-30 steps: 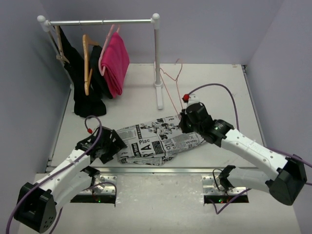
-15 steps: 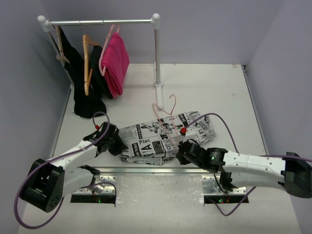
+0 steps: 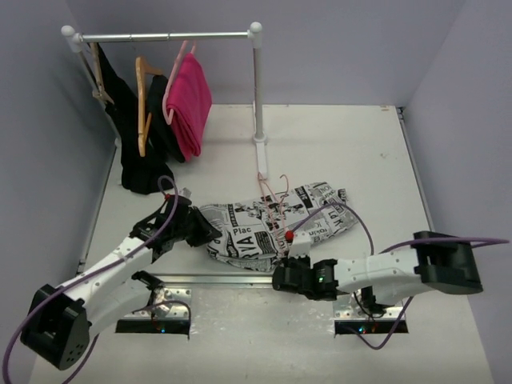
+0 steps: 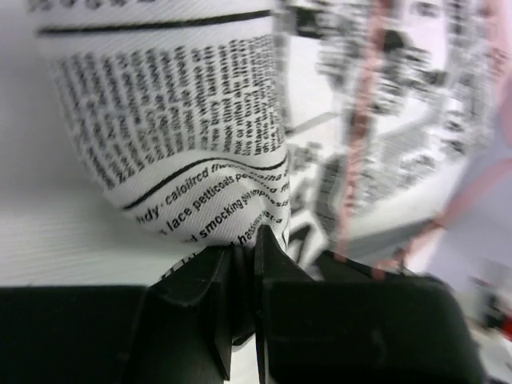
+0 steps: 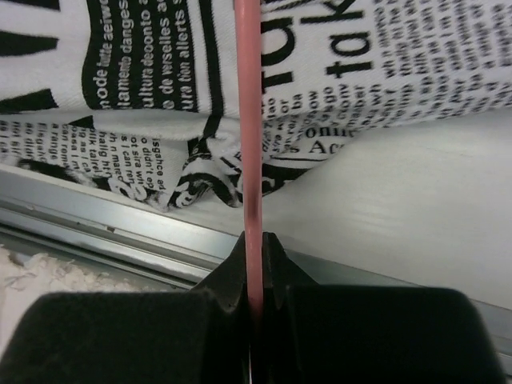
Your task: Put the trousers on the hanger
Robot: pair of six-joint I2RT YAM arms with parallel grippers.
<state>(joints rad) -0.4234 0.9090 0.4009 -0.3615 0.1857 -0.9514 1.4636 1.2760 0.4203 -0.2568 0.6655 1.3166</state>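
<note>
The newspaper-print trousers (image 3: 308,216) lie bunched across the near middle of the table. My left gripper (image 3: 210,234) is shut on their left edge, and the fabric folds up over the jaws (image 4: 254,250) in the left wrist view, where the trousers (image 4: 176,120) fill part of the frame. The thin pink hanger (image 3: 274,202) lies across the trousers, hook toward the rack. My right gripper (image 3: 278,277), at the table's near edge, is shut on it. In the right wrist view the hanger (image 5: 248,120) runs straight up from the closed gripper (image 5: 254,240) over the trousers (image 5: 144,72).
A clothes rack (image 3: 258,88) stands at the back left with black garments (image 3: 136,152), wooden hangers (image 3: 142,104) and a pink garment (image 3: 190,104). A metal rail (image 3: 240,280) runs along the table's near edge, just below the trousers. Grey walls close in both sides.
My left gripper closed on the trousers' left edge and pulled it rightward, bunching the fabric. My right arm swung from the far side to the near edge, dragging the hanger over the trousers.
</note>
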